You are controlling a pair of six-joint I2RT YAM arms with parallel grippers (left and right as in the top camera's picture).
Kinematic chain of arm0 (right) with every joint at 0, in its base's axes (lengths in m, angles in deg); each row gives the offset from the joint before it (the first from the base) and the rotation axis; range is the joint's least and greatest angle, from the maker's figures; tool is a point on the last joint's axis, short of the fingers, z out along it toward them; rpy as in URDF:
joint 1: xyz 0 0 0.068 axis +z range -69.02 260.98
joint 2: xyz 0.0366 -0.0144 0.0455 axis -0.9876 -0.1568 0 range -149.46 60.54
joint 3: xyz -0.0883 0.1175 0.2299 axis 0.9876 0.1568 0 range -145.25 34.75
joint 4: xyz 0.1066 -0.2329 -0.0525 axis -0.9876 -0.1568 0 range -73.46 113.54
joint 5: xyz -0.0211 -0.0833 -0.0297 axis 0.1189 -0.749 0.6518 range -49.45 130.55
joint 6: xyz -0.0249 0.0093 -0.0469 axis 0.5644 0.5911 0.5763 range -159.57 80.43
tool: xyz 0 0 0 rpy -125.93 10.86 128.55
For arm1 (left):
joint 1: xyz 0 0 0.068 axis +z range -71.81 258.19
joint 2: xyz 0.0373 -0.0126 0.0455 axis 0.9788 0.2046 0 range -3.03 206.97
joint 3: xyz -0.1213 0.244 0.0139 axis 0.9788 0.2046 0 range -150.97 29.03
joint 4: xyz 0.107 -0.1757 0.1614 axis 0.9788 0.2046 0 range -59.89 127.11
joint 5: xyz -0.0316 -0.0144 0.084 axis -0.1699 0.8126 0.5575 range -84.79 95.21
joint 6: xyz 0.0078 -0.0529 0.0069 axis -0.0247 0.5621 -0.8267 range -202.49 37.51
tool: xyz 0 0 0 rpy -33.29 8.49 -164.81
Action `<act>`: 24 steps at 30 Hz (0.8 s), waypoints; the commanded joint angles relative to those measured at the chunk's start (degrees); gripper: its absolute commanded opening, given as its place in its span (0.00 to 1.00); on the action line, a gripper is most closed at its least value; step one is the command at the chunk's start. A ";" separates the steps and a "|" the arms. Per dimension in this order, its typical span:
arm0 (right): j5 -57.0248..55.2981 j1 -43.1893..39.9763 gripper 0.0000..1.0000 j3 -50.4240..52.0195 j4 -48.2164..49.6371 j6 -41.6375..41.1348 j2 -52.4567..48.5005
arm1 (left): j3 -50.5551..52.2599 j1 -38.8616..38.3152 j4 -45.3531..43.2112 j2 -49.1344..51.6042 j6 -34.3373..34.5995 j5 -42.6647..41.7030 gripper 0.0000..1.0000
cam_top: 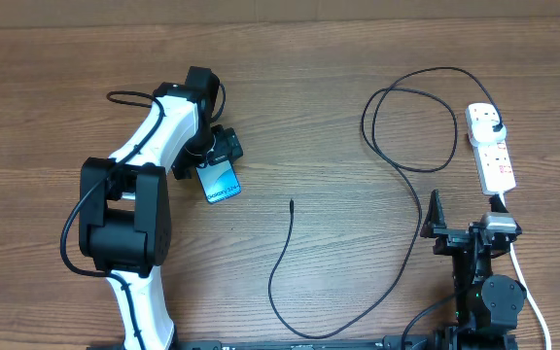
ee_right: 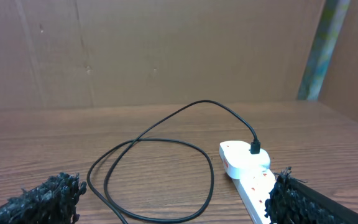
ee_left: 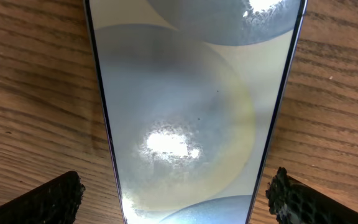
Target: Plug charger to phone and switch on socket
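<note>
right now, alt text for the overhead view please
The open left gripper of a white-and-black arm hovers over a slim, cyan-blue-screened phone on a brown wooden table. A thin black charger cable runs from a loose tip mid-table to the white power strip, beside the open right gripper.

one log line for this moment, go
left gripper: open over phone | right gripper: open, empty, near power strip | charger: plugged into power strip, phone end loose on table
</note>
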 commanded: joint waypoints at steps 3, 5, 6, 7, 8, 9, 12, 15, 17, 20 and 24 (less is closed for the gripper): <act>-0.33 0.22 1.00 0.61 0.35 0.20 0.15 | -0.72 -0.37 -0.20 0.94 1.18 1.09 1.00; -0.33 0.22 1.00 0.61 0.35 0.22 0.15 | -0.66 -0.37 -0.26 0.94 1.18 1.29 1.00; -0.33 0.22 1.00 0.61 0.33 0.20 0.15 | -0.61 -0.37 -0.39 0.94 1.18 1.27 1.00; -0.33 0.22 1.00 0.61 0.33 0.22 0.15 | -0.61 -0.37 -0.57 0.94 1.18 1.25 1.00; -0.33 0.22 1.00 0.61 0.35 0.20 0.15 | -0.57 -0.37 -0.85 0.96 1.20 1.25 1.00; -0.33 0.22 1.00 0.61 0.35 0.20 0.15 | -0.57 -0.37 -1.05 1.01 1.33 1.25 0.99; -0.33 0.22 1.00 0.61 0.35 0.22 0.15 | -0.57 -0.37 -1.27 1.57 2.05 1.25 1.00; -0.33 0.22 1.00 0.61 0.35 0.20 0.15 | -0.57 -0.33 -1.22 2.36 2.19 1.18 1.00; -0.33 0.22 1.00 0.61 0.35 0.20 0.15 | -0.57 -0.33 -1.27 2.69 2.80 1.18 1.00; -0.33 0.22 1.00 0.61 0.35 0.22 0.15 | -0.57 -0.33 -1.33 2.78 3.10 1.22 1.00; -0.33 0.22 1.00 0.61 0.35 0.22 0.15 | -0.57 -0.31 -1.51 2.80 3.10 1.22 1.00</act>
